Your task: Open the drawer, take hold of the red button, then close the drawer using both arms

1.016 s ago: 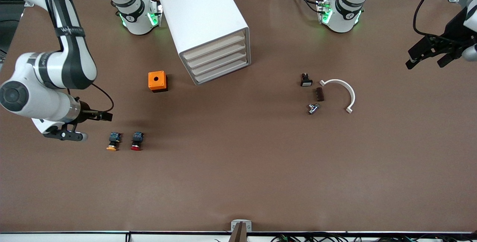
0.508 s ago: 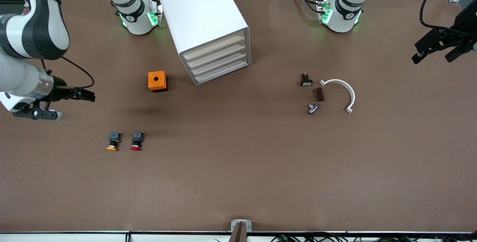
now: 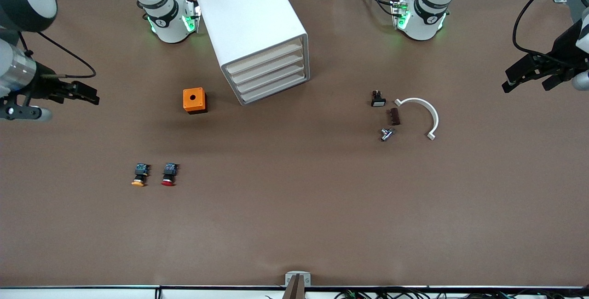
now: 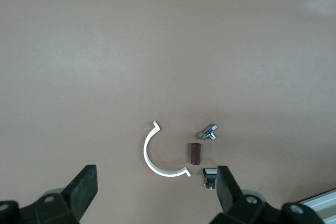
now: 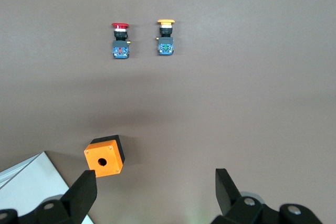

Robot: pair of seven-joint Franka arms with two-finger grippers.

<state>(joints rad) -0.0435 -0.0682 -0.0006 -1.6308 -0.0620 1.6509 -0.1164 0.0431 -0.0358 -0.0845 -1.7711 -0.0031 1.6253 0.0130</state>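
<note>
Front view alone shows drawer (image 3: pixel 267 74) shut.

1. cabinet (image 3: pixel 257 32) stands on the desk (image 3: pixel 294 225) between the arm bases.
2. cube (image 3: pixel 194 100) sits beside it, toward the right arm's end.
3. button (image 3: pixel 169 174) lies nearer the front camera, just beside its twin (image 3: pixel 140 175).
4. clip (image 3: pixel 423 115) and small parts (image 3: pixel 389 115) lie toward the left arm's end.

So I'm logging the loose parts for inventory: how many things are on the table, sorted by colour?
Red-capped button: 1
Orange, the orange-capped button and the cube: 2
White, the cabinet and the curved clip: 2
Brown block: 1
Black part: 1
Silver fitting: 1
Total: 8
</note>
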